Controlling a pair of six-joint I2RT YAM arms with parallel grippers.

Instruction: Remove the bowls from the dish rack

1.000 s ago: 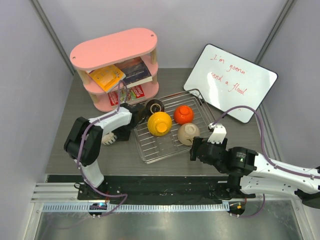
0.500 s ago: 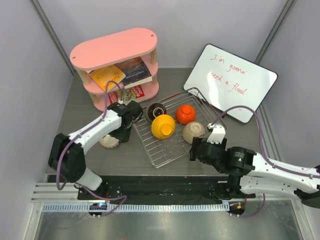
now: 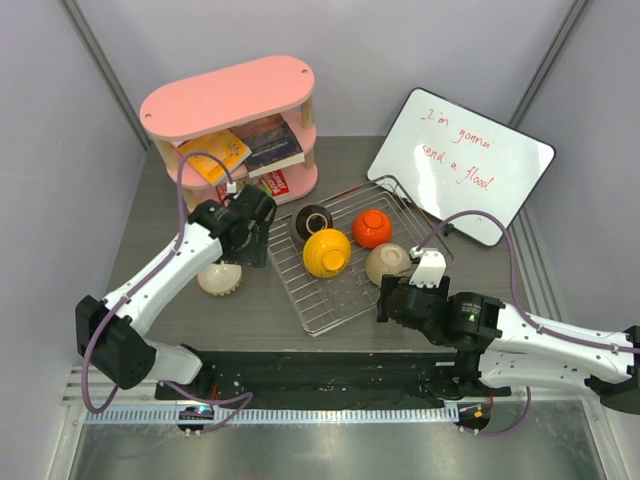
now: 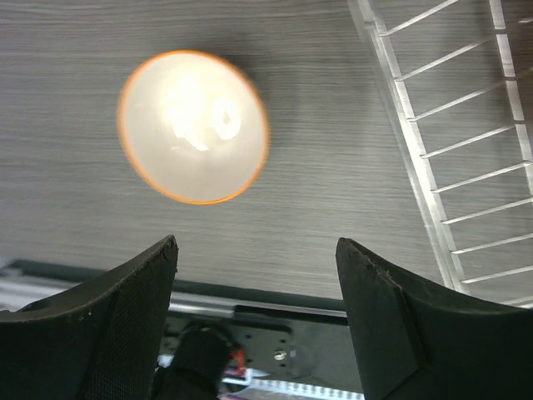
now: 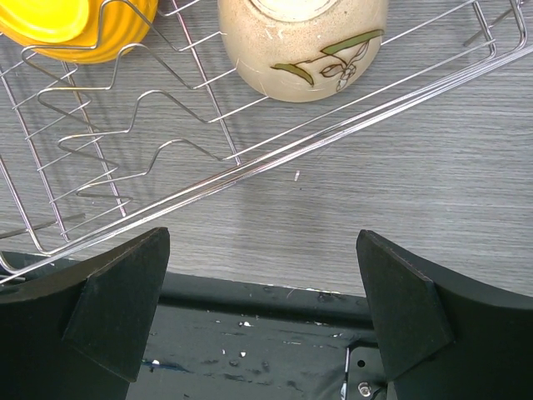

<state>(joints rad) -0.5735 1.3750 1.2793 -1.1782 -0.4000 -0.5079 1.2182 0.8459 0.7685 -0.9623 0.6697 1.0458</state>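
Note:
The silver wire dish rack (image 3: 335, 296) holds a dark bowl (image 3: 313, 220), a yellow bowl (image 3: 326, 252), an orange-red bowl (image 3: 370, 228) and a cream bowl (image 3: 388, 262). A pale ribbed bowl (image 3: 218, 278) rests on the table left of the rack. My left gripper (image 3: 252, 248) hangs open and empty between that bowl and the rack's left rim. In the left wrist view the bowl (image 4: 193, 127) lies beyond the open gripper (image 4: 256, 250), with the rack (image 4: 450, 167) at the right. My right gripper (image 3: 385, 300) is open and empty at the rack's near rim. In the right wrist view that gripper (image 5: 262, 242) faces the cream bowl (image 5: 304, 46) and the yellow bowl (image 5: 79, 29).
A pink oval shelf (image 3: 230, 100) with books stands at the back left. A whiteboard (image 3: 460, 165) leans at the back right, close to the rack's far corner. The table's near edge and a black rail (image 5: 275, 333) lie just below both grippers.
The left arm has stretched out and its gripper has drawn back from the pale bowl, which is still partly hidden. The rack and its bowls turned and shifted slightly right. The right gripper barely moved.

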